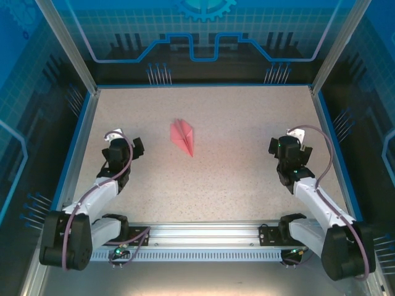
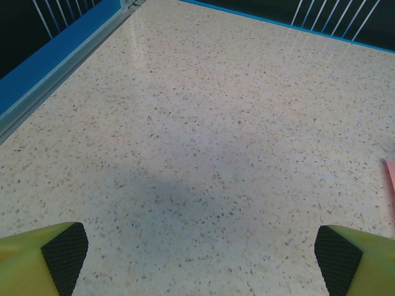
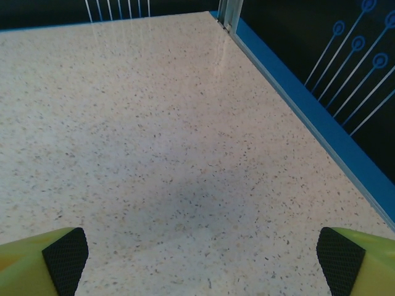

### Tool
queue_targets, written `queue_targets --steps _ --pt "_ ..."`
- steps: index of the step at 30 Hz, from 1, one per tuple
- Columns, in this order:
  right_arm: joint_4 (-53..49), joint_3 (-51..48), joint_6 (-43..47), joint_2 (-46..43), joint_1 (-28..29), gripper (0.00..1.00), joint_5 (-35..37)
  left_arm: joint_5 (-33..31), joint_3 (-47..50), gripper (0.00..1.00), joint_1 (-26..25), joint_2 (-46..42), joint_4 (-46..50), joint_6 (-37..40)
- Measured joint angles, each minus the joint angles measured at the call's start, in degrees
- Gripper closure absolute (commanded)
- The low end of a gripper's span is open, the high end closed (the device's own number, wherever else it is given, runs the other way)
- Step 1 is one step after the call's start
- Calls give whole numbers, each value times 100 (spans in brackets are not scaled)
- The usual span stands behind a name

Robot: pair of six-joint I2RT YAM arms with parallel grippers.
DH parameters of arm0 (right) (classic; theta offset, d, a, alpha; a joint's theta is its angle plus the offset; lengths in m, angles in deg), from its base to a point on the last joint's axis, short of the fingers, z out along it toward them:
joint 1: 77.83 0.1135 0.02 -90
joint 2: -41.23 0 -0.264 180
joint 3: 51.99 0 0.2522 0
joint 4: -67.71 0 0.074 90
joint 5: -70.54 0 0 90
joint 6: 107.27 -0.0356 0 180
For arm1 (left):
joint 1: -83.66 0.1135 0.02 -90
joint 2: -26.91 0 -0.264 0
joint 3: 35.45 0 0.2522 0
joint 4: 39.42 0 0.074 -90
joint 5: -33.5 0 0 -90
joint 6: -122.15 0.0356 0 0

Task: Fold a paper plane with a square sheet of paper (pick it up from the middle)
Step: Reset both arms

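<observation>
As I look in, I see the left gripper (image 2: 201,259) and right gripper (image 3: 201,259) both spread wide, empty; the plane (image 1: 182,137) lies on the table (image 1: 247,185) between them, nearer the left.

table (image 1: 234,179): speckled beige, flat, faint reflections at far edge | border (image 1: 203,85): blue strip along far and side edges | rail (image 1: 203,233): silver, slotted, across near edge | posts (image 1: 66,43): silver uprights at far corners | walls (image 1: 203,37): blue panels, grid and circuit lines, gear (image 1: 207,7) top centre
</observation>
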Motion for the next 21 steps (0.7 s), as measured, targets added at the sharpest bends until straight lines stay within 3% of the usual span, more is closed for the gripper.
queue_targets --steps 14,21 --pt "2586 -313 955 1641 -52 1 -1255 1764 743 2 385 894 -2522 704" --pt "3469 -426 1257 2179 -52 1 -1705 2251 723 2 509 1681 -3279 787"
